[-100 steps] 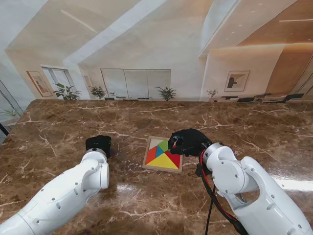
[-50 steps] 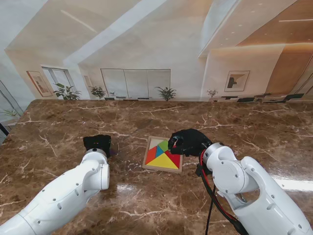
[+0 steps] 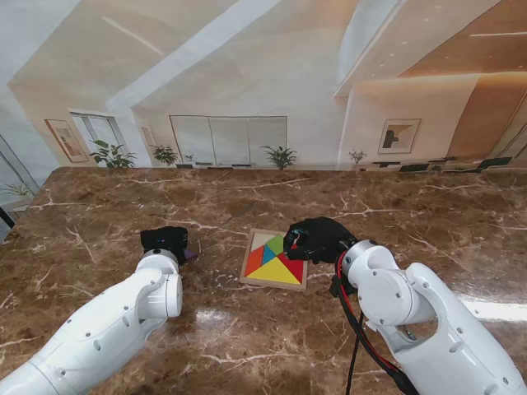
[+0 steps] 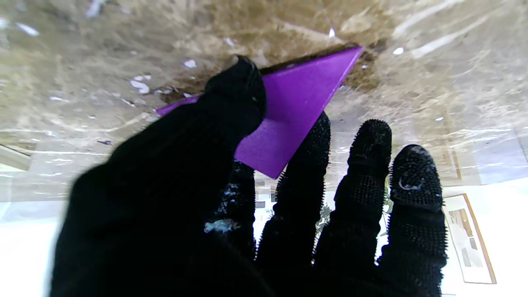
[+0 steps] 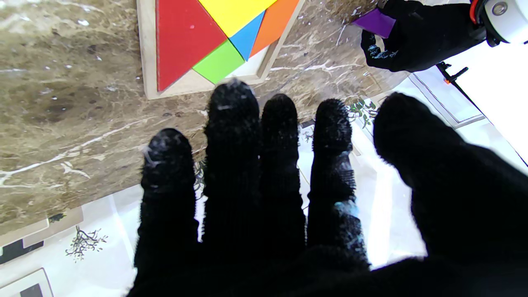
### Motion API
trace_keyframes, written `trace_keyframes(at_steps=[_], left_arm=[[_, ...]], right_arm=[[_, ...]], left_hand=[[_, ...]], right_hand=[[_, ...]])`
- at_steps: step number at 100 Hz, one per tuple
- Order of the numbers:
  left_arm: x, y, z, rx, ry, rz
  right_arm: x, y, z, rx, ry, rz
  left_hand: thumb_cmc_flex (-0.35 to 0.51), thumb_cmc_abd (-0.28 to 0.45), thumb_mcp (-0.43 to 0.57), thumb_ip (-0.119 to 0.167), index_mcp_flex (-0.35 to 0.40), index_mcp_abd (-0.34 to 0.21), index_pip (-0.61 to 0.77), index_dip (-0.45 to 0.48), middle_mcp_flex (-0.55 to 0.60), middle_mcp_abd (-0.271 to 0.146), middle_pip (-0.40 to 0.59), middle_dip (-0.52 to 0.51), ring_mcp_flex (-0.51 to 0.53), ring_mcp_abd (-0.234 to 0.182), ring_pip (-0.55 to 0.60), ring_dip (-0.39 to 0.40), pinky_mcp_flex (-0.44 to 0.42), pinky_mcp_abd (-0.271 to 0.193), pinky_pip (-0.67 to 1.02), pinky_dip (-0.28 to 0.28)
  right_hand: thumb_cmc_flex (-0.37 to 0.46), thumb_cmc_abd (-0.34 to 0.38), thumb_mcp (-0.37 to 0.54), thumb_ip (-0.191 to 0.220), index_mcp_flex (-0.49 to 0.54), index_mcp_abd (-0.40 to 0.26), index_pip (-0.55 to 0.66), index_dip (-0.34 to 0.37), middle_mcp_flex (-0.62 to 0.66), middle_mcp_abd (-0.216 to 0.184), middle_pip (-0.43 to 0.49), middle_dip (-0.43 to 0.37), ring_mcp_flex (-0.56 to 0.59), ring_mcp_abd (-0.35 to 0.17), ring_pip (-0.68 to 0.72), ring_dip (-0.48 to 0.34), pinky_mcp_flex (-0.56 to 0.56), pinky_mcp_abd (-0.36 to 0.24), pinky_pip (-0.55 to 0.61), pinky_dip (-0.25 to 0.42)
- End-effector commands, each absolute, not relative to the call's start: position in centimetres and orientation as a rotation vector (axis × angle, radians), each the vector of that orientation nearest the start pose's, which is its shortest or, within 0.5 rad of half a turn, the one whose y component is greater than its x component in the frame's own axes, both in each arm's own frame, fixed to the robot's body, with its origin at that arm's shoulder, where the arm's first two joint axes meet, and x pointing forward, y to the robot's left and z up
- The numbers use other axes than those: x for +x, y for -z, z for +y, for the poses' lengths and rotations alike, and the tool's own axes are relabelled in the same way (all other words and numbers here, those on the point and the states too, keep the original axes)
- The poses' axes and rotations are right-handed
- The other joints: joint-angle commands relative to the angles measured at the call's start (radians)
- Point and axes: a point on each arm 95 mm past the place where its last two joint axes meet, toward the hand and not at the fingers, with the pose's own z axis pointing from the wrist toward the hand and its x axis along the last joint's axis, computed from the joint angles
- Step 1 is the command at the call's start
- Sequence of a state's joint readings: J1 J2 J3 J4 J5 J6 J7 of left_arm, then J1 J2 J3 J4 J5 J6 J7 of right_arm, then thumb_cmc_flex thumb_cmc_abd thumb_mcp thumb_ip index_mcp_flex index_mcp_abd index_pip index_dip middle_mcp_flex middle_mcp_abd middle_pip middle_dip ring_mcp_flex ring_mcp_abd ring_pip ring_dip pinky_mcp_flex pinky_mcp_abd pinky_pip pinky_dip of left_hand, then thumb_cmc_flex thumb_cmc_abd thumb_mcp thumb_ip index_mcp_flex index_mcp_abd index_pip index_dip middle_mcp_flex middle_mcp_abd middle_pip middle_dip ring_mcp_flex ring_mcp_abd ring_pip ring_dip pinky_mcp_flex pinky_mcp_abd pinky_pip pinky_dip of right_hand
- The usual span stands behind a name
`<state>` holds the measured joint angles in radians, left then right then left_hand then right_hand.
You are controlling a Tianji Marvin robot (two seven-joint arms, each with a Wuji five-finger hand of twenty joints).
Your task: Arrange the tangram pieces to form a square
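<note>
A wooden tray (image 3: 272,284) lies mid-table with red (image 3: 295,266), yellow (image 3: 276,272), orange, blue and green pieces fitted in it. The right wrist view shows the tray's rim (image 5: 144,49) and a bare pale patch at one corner. My left hand (image 3: 165,241) is to the tray's left, shut on a purple triangle (image 4: 291,109), thumb (image 4: 237,88) on one face and fingers under it. One tip of the triangle (image 3: 190,255) pokes out beside the hand. My right hand (image 3: 317,239) hovers at the tray's far right corner, its fingers (image 5: 233,136) curled toward the thumb and holding nothing.
The table is brown marble with a glossy, reflecting top (image 3: 395,206). A red and black cable (image 3: 350,317) hangs along my right forearm. Both white arms come in from the near corners.
My left hand has shifted slightly and the purple triangle's tip now shows more beside it. The right hand and the tray stay where they were.
</note>
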<state>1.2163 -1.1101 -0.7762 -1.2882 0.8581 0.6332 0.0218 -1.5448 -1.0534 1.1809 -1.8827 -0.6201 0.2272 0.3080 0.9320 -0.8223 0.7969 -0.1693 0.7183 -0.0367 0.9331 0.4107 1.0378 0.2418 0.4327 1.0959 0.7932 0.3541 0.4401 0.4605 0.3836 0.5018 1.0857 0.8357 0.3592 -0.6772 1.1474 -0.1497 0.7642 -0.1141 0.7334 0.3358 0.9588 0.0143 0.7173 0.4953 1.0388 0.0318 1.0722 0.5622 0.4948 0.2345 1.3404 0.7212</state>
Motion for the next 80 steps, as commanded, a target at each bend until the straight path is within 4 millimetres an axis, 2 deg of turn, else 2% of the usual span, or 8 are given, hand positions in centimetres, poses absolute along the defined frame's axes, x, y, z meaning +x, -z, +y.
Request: trace_keyframes(at_steps=[1,30,39,43,59,80], left_arm=[[44.8,38.5,-1.5,-1.428,0.914,1.385],[44.8,38.6,-1.4,-1.441,0.934,1.399],[44.9,38.5,-1.4,-1.446,0.945,1.399],[45.0,38.4,-1.3,-1.444,0.951,1.401],[44.6,36.9,-1.1,-1.436,0.989,1.395],[44.5,36.0,-1.0,-1.417,1.055,1.39]], right_arm=[[38.5,26.3,4.2,-2.098,2.033,-1.96],[38.5,26.3,4.2,-2.098,2.032,-1.959],[38.5,26.3,4.2,-2.097,2.031,-1.962],[38.5,26.3,4.2,-2.097,2.031,-1.962],[38.6,26.3,4.1,-2.1,2.036,-1.957],[38.5,26.3,4.1,-2.09,2.041,-1.966]], left_hand=[[0.083,0.04,0.022,0.035,0.007,0.01,0.03,0.006,-0.003,-0.063,0.062,0.014,0.046,-0.006,0.01,-0.003,0.032,0.035,0.007,-0.014],[0.089,0.039,0.023,0.037,0.015,-0.001,0.05,0.008,-0.009,-0.07,0.086,0.004,0.104,-0.065,0.1,0.047,0.094,-0.042,0.072,-0.041],[0.093,0.039,0.024,0.037,0.019,-0.001,0.054,0.006,-0.008,-0.075,0.089,-0.001,0.127,-0.07,0.124,0.086,0.117,-0.057,0.093,-0.051],[0.094,0.035,0.026,0.037,0.023,-0.006,0.06,0.005,-0.004,-0.08,0.092,-0.004,0.145,-0.074,0.111,0.127,0.129,-0.068,0.107,-0.068],[0.102,0.025,0.03,0.037,0.04,-0.018,0.074,0.012,0.014,-0.095,0.091,-0.012,0.186,-0.082,0.109,0.154,0.173,-0.102,0.113,-0.086],[0.122,0.002,0.037,0.037,0.067,-0.032,0.086,0.019,0.038,-0.108,0.09,-0.012,0.236,-0.085,0.091,0.185,0.228,-0.133,0.119,-0.109]], right_hand=[[-0.061,0.013,-0.006,0.018,0.034,0.014,-0.012,0.014,0.013,0.002,0.004,-0.001,0.017,0.008,0.013,-0.005,-0.003,0.008,0.033,0.001],[-0.061,0.014,-0.006,0.018,0.034,0.016,-0.012,0.014,0.013,0.004,0.004,-0.001,0.017,0.008,0.013,-0.005,-0.002,0.008,0.034,0.002],[-0.061,0.014,-0.006,0.018,0.034,0.016,-0.012,0.014,0.013,0.004,0.004,-0.001,0.017,0.007,0.013,-0.005,-0.002,0.007,0.034,0.002],[-0.062,0.016,-0.006,0.018,0.033,0.015,-0.012,0.014,0.013,0.004,0.004,-0.001,0.017,0.007,0.013,-0.005,-0.002,0.007,0.034,0.001],[-0.062,0.016,-0.006,0.019,0.032,0.015,-0.013,0.014,0.013,0.004,0.004,-0.001,0.017,0.008,0.013,-0.005,-0.003,0.007,0.033,0.001],[-0.062,0.014,-0.006,0.019,0.03,0.015,-0.013,0.014,0.012,0.003,0.004,-0.001,0.017,0.007,0.013,-0.005,-0.003,0.007,0.034,0.001]])
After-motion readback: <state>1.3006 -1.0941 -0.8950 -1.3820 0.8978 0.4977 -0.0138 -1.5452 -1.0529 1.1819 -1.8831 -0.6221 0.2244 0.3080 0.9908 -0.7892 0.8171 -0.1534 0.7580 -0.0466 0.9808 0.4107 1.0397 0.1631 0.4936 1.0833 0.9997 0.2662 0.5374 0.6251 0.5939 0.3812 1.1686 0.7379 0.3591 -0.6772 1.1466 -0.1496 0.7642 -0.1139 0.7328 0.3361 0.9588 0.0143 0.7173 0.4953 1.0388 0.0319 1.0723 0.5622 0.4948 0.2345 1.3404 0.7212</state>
